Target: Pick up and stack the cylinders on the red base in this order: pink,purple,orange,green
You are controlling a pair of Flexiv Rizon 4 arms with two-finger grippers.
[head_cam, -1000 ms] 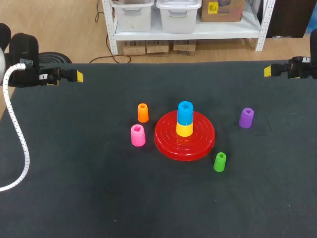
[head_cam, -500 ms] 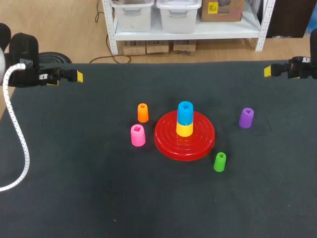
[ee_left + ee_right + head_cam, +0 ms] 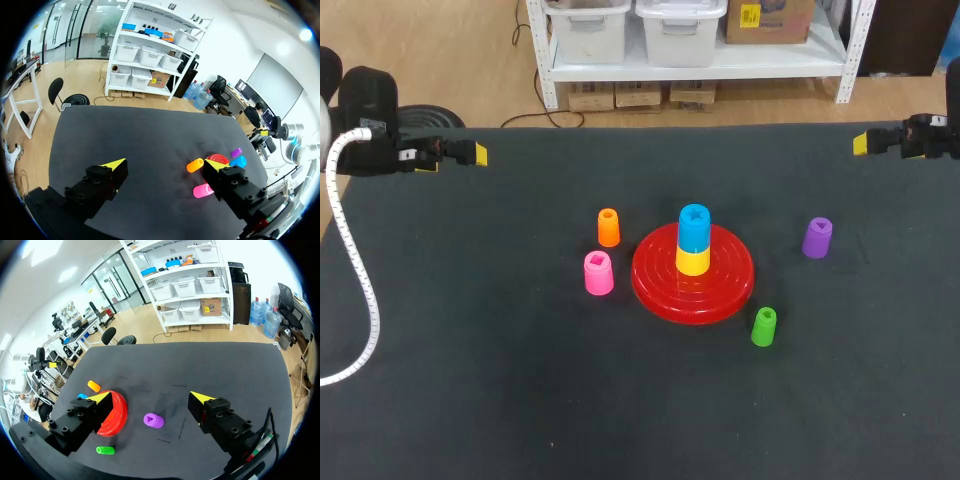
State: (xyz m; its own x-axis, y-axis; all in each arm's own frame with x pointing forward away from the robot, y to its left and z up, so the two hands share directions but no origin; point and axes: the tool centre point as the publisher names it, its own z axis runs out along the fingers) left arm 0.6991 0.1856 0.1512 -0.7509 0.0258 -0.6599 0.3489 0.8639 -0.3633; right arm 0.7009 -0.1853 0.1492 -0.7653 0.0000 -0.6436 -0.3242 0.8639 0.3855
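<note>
The round red plastic base [image 3: 650, 288] lies flat on the counter. A yellow cylinder [image 3: 692, 262] stands upright at its centre, with a blue cylinder [image 3: 694, 228] stacked on top.

Four cylinders stand upright on the counter:
- Pink cylinder [image 3: 598, 273]: just beside the base.
- Orange cylinder [image 3: 608, 227]: behind the pink one.
- Green cylinder [image 3: 763, 327]: near the base's front rim.
- Purple cylinder [image 3: 816, 238]: apart, on the opposite side.

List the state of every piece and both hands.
base, flat on table, partly stacked
yellow, upright on base
blue, stacked on yellow
pink, upright on table, unstacked
orange, upright on table, unstacked
purple, upright on table, unstacked
green, upright on table, unstacked
left hand, open, empty
right hand, open, empty
</note>
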